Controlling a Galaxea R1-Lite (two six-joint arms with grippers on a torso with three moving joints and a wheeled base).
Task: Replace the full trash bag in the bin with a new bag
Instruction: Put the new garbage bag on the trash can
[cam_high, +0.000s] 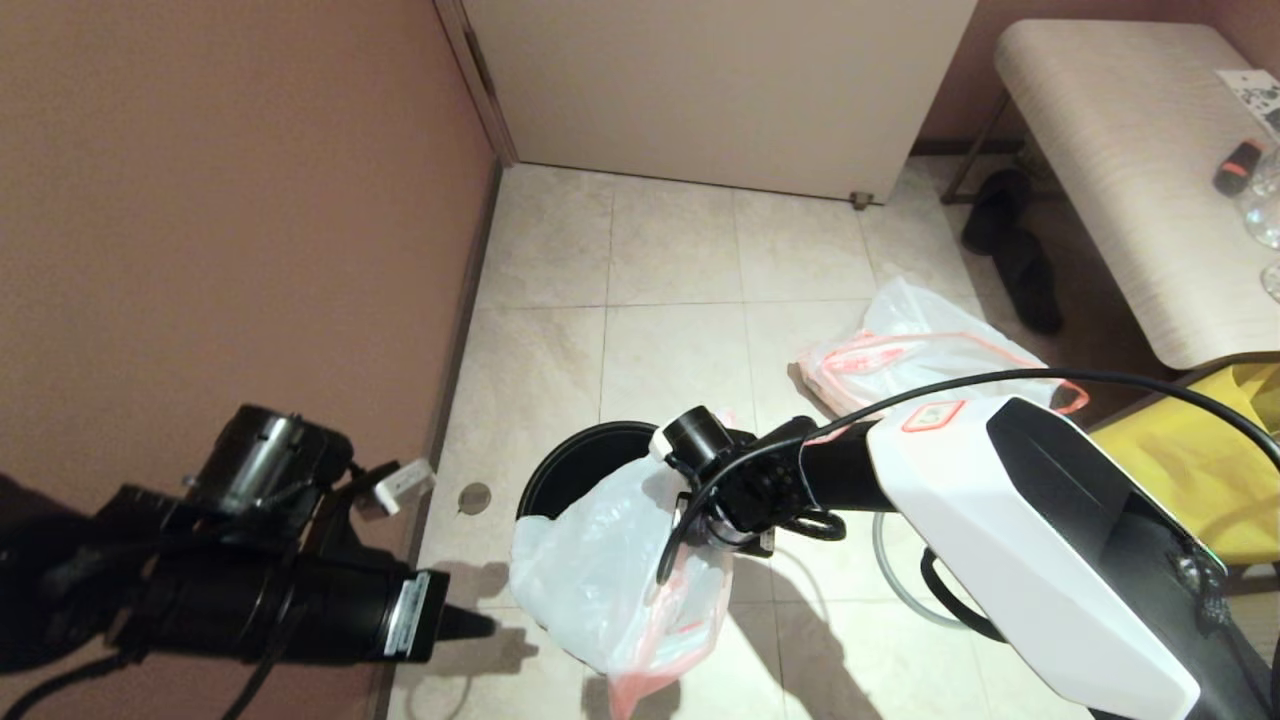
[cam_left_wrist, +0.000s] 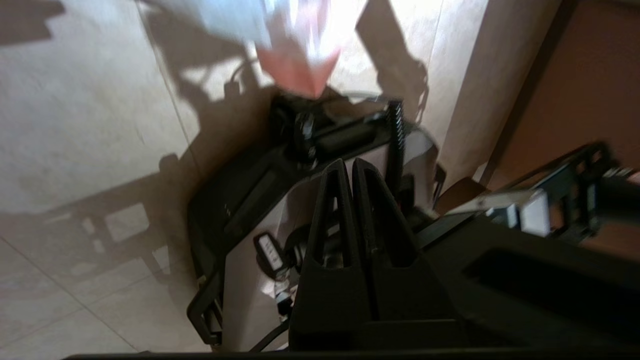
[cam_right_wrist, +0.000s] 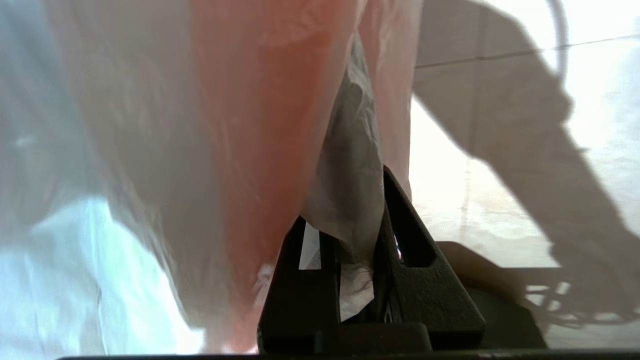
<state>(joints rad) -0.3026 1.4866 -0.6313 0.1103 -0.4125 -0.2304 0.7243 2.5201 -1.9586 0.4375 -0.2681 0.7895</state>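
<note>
The bin (cam_high: 572, 462) is a round black bucket standing on the tiled floor, its inside dark. My right gripper (cam_high: 712, 528) hangs over its near right edge, shut on the new bag (cam_high: 600, 585). That bag is limp translucent white plastic with a pink-red hem and droops in front of the bin. In the right wrist view the new bag (cam_right_wrist: 250, 125) is pinched between the fingers of the right gripper (cam_right_wrist: 345, 200). The full trash bag (cam_high: 925, 350) lies on the floor to the far right. My left gripper (cam_high: 470, 625) is shut and empty by the left wall, as the left wrist view confirms (cam_left_wrist: 348, 162).
A grey hoop rim (cam_high: 888, 575) lies on the floor under my right arm. A yellow bag (cam_high: 1195, 455) and a pale bench (cam_high: 1130, 190) stand at the right, with black slippers (cam_high: 1010, 250) beside them. The brown wall (cam_high: 230, 200) runs close along the left.
</note>
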